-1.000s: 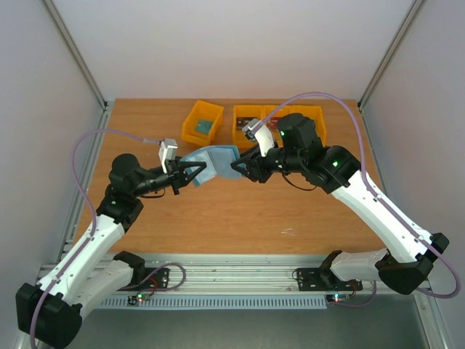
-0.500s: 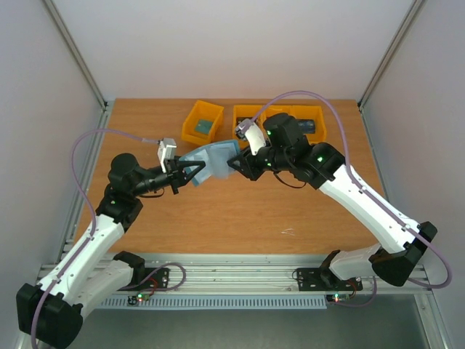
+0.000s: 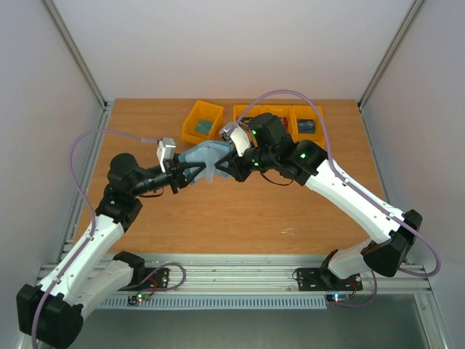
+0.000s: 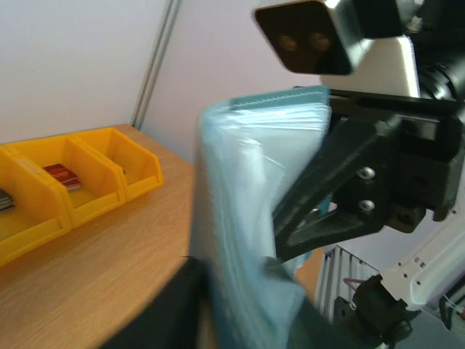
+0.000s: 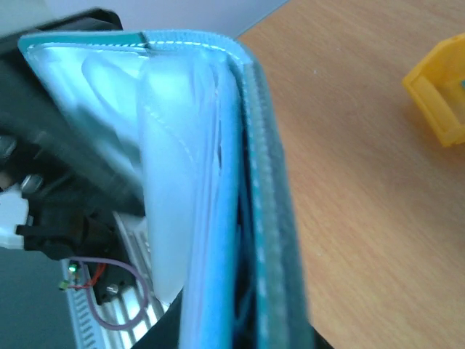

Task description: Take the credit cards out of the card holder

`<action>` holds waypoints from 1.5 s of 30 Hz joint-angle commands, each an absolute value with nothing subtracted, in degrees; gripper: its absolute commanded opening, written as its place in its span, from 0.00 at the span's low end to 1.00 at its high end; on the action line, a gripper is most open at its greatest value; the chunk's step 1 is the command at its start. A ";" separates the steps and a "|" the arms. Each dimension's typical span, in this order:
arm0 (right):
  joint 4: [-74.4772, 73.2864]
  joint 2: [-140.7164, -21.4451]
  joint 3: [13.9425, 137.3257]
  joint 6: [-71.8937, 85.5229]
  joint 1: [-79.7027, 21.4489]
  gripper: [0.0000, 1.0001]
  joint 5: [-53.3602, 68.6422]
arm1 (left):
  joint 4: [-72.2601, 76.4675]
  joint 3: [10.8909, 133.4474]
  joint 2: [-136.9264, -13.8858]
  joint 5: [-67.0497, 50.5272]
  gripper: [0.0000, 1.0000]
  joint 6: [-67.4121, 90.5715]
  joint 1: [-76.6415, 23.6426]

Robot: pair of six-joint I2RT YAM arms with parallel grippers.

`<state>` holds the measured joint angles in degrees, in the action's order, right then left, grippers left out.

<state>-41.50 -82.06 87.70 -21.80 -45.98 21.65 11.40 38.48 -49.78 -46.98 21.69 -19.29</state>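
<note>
The slate-blue card holder hangs in the air between both grippers, folded into a narrow V. My left gripper is shut on its left flap; in the left wrist view the holder fills the middle, blurred. My right gripper is shut on the right flap; in the right wrist view the holder shows edge-on, with pale pockets and a bright blue layer inside. Cards lie in the yellow bins: a blue-green one, a dark one and a red one.
Yellow bins stand at the back of the table: one alone and a joined row, partly hidden behind the right arm. The bins also show in the left wrist view, and one corner in the right wrist view.
My right arm has swung left toward the left gripper. The holder between the grippers has folded from a wide spread into a narrow V. The left arm has barely moved.
</note>
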 commanded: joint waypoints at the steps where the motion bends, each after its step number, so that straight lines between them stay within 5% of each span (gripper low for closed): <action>1: -36.72 -82.27 89.40 -20.77 -46.76 0.02 24.36 | 14.94 38.64 -48.37 -51.67 0.52 20.01 -20.13; 4: -37.87 -82.27 89.96 -20.53 -46.76 0.01 23.26 | 14.86 38.46 -48.33 -52.26 0.73 19.54 -20.12; 7: -38.40 -82.35 90.70 -20.37 -46.76 0.01 25.83 | 13.87 38.41 -48.45 -52.43 0.80 18.47 -20.13; 15: -35.50 -80.94 90.84 -21.06 -46.76 0.01 36.70 | 6.45 38.11 -48.00 -52.46 0.38 8.57 -20.53; 18: -35.95 -80.56 91.13 -21.59 -46.76 0.05 37.86 | 7.85 37.97 -47.90 -50.37 0.05 8.82 -20.48; 19: -36.31 -80.28 91.08 -21.96 -46.76 0.10 37.23 | 8.78 38.01 -47.90 -49.18 0.01 9.69 -20.49; 23: -35.55 -77.42 87.05 -22.24 -44.86 0.33 33.00 | 13.44 37.84 -47.89 -46.80 0.00 15.95 -20.25; 27: -35.43 -73.88 83.12 -20.99 -40.51 0.41 31.79 | 15.25 37.78 -48.20 -48.11 0.00 20.26 -20.21; 45: -35.50 -75.33 83.00 -19.85 -39.63 0.50 36.31 | 14.15 37.97 -47.98 -49.30 0.00 18.56 -20.23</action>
<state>-36.42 -74.30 82.11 -20.16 -39.33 33.74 10.13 38.33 -48.16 -48.49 18.65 -20.10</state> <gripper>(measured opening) 0.495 0.055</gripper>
